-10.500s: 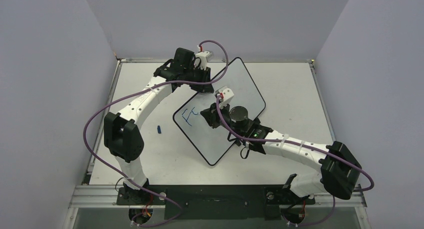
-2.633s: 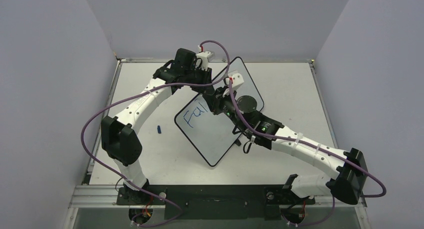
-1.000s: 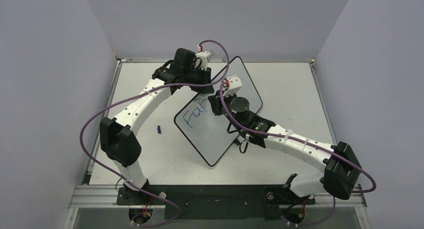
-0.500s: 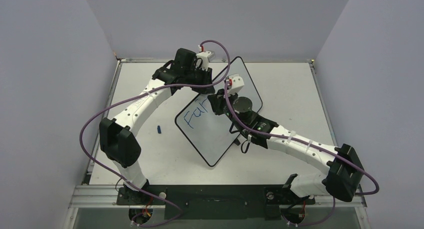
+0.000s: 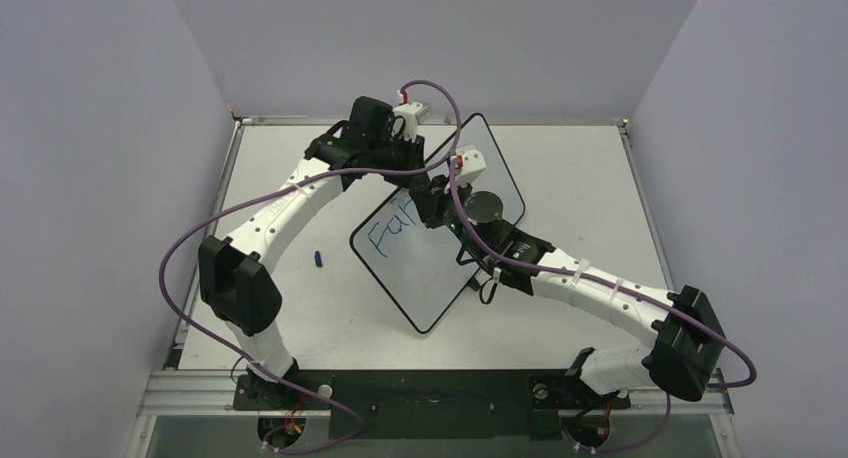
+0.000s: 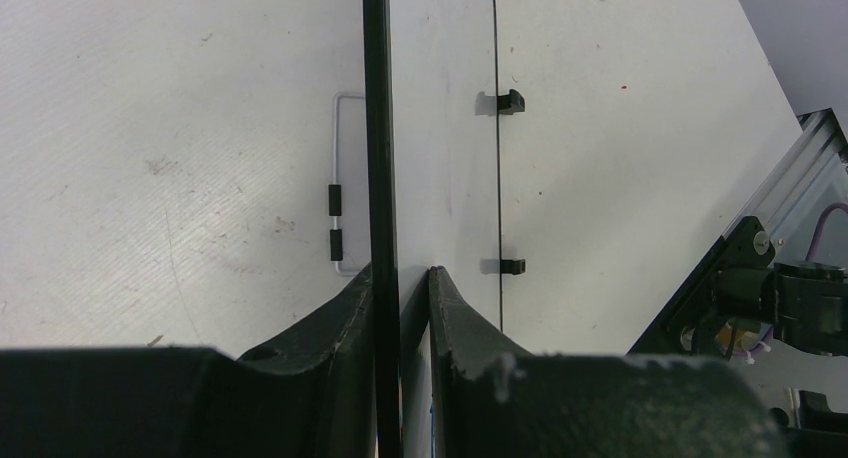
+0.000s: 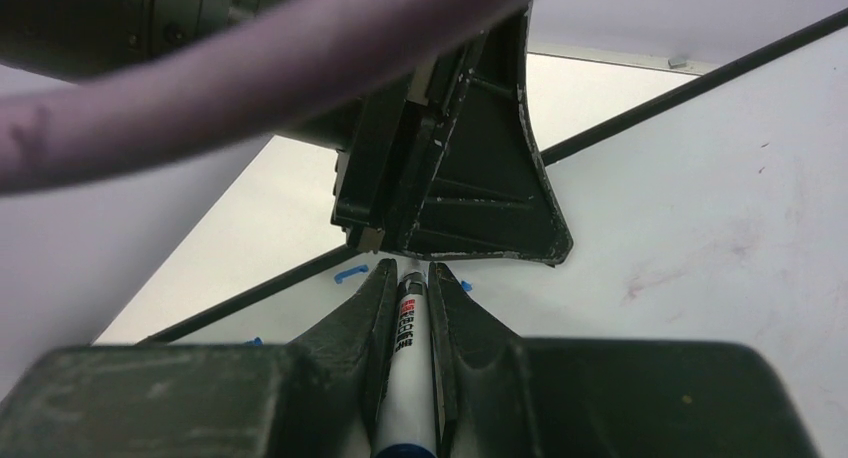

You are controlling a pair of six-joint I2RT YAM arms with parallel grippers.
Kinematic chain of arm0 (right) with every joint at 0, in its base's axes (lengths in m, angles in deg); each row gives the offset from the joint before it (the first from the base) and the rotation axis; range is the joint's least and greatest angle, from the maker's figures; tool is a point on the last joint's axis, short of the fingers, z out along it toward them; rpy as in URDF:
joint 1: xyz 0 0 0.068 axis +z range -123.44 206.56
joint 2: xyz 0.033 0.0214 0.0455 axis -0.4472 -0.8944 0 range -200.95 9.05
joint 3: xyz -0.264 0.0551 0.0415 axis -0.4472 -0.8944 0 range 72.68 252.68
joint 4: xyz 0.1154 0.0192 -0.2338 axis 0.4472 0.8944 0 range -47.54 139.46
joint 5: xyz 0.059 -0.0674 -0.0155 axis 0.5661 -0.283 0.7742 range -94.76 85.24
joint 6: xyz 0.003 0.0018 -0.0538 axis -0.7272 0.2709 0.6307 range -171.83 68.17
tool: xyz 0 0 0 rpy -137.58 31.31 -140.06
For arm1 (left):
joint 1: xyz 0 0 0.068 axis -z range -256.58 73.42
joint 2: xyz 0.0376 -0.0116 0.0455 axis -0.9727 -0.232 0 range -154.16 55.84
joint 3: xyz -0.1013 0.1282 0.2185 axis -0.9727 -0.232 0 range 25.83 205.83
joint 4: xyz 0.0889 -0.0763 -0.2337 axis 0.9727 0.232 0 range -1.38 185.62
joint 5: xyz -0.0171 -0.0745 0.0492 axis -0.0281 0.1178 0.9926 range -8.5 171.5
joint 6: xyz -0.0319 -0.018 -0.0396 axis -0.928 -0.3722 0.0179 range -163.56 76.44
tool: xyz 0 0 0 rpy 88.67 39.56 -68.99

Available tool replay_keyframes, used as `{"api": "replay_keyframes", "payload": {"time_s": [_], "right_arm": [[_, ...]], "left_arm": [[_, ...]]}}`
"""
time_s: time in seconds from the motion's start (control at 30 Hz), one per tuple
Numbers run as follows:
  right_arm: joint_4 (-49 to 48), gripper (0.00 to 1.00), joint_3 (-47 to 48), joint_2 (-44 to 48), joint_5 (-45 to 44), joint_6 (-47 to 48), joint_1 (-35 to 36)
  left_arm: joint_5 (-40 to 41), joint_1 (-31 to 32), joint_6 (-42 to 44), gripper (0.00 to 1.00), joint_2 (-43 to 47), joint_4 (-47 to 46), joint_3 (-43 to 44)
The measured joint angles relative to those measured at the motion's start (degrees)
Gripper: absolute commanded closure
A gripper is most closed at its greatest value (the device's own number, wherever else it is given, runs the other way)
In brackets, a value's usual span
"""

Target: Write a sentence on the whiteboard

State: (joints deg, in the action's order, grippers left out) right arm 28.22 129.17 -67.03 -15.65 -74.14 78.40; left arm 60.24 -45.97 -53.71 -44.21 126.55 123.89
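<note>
The whiteboard (image 5: pixel 425 278) lies tilted in the middle of the table, its black frame showing in the left wrist view (image 6: pixel 377 128). My left gripper (image 5: pixel 408 171) is shut on its upper left edge, one finger on each face (image 6: pixel 400 274). Blue letters of the sentence (image 5: pixel 388 230), roughly "Fai", run along the board's upper left side. My right gripper (image 5: pixel 432 206) is shut on a white marker (image 7: pixel 408 358) with a blue end. The marker's tip points down at the board (image 7: pixel 700 228) just past the last letter, close to the left gripper's finger (image 7: pixel 470 198). Short blue strokes (image 7: pixel 350 274) flank the tip.
A small blue cap (image 5: pixel 318 259) lies on the table left of the board. A bent wire stand (image 6: pixel 337 178) rests on the table beside the board's edge. Two black tabs (image 6: pixel 511 101) sit on the far edge. Purple cables loop over both arms.
The writing has grown from a single "F" to about three letters. My right gripper has moved up and right along the line with the marker. The left gripper has stayed on the board's edge.
</note>
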Motion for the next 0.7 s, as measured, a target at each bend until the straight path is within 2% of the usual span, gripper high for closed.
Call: {"api": "replay_keyframes", "payload": {"time_s": [0.7], "right_arm": [[-2.5,1.00,-1.6,-0.8,-0.2,-0.1,0.0]], "left_arm": [[0.1,-0.1,0.0,1.00,0.1,0.3,-0.1]]}}
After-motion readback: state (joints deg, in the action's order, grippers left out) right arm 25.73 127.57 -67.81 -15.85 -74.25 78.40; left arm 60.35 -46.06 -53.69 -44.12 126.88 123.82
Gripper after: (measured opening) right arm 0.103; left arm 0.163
